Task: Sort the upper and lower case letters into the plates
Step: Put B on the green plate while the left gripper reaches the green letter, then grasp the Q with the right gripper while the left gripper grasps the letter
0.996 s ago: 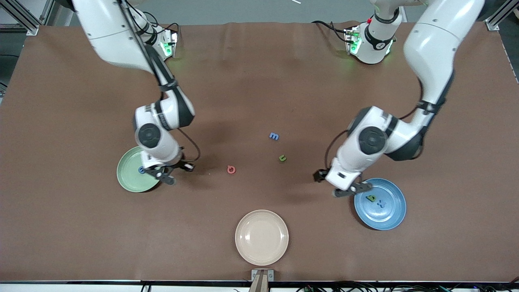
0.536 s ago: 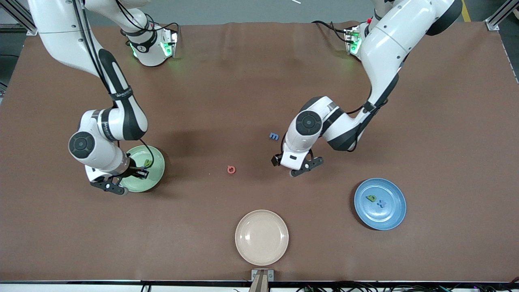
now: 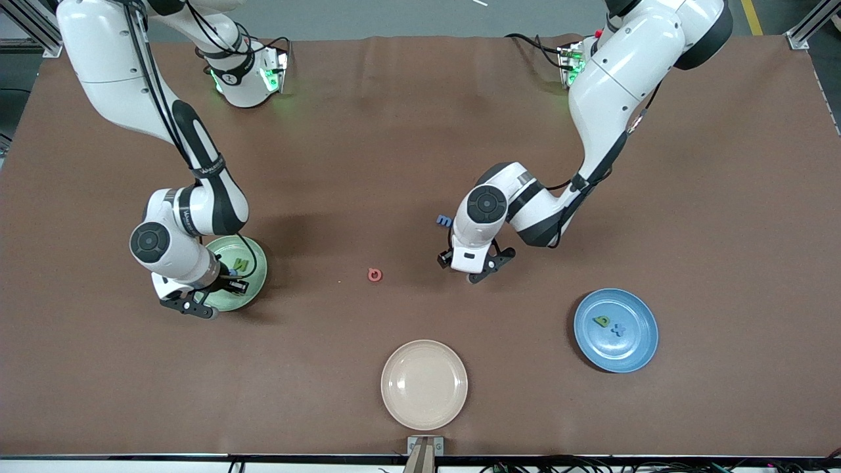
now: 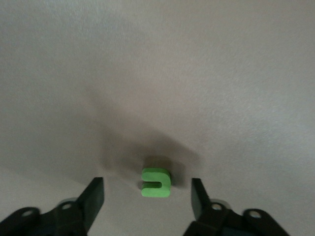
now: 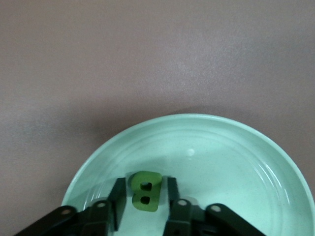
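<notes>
My right gripper (image 3: 196, 299) is low over the pale green plate (image 3: 257, 276), open, with the green B (image 5: 145, 191) lying between its fingers (image 5: 117, 196) and a gap on each side. The green N (image 3: 242, 265) lies in the same plate. The blue G is hidden. My left gripper (image 3: 472, 270) is open, low over the table, with the green u (image 4: 156, 182) between its fingers (image 4: 95, 194). The blue m (image 3: 445, 221) and the pink-red Q (image 3: 374, 274) lie on the table. The blue plate (image 3: 640, 348) holds the green p (image 3: 601, 321) and the blue x (image 3: 617, 330).
A cream-beige plate (image 3: 424, 384) sits near the table's front edge, nearer to the front camera than the Q. The brown mat (image 3: 394, 131) covers the table.
My left gripper has moved from the blue plate's edge to over the green u. My right gripper has shifted across the green plate toward the right arm's end, uncovering the N.
</notes>
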Tool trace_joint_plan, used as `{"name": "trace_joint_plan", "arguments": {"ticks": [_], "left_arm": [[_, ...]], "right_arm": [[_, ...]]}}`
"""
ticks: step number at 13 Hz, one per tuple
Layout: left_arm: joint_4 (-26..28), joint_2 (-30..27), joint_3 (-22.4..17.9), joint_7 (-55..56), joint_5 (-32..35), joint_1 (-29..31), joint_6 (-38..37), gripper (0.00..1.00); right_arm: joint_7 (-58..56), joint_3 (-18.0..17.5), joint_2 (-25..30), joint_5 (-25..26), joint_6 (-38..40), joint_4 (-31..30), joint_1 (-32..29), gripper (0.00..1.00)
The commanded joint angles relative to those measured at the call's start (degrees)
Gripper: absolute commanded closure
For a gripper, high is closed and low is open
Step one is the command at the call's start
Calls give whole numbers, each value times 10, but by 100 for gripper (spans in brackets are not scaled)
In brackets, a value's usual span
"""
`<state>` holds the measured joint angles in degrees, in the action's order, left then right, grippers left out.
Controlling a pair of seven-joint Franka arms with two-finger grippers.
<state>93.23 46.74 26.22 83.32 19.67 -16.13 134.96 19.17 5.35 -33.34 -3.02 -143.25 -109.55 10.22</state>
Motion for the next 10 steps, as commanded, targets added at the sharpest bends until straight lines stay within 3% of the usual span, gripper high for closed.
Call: {"name": "trace_joint_plan", "arguments": {"ticks": [1, 4, 6, 10], "left_arm": [[-18, 10, -19, 16, 14, -30, 2, 28], [-22, 15, -26, 11, 14, -34, 2, 42], [-23, 17, -26, 6, 14, -33, 2, 67], [-33, 16, -32, -10, 16, -27, 1, 93]], "right_arm": [[3, -5, 23, 7, 124, 55, -2, 0], [40, -7, 34, -1, 292, 157, 19, 0], [134, -9, 31, -3, 282, 159, 65, 0], [321, -8, -11, -34, 145, 137, 180, 0]]}}
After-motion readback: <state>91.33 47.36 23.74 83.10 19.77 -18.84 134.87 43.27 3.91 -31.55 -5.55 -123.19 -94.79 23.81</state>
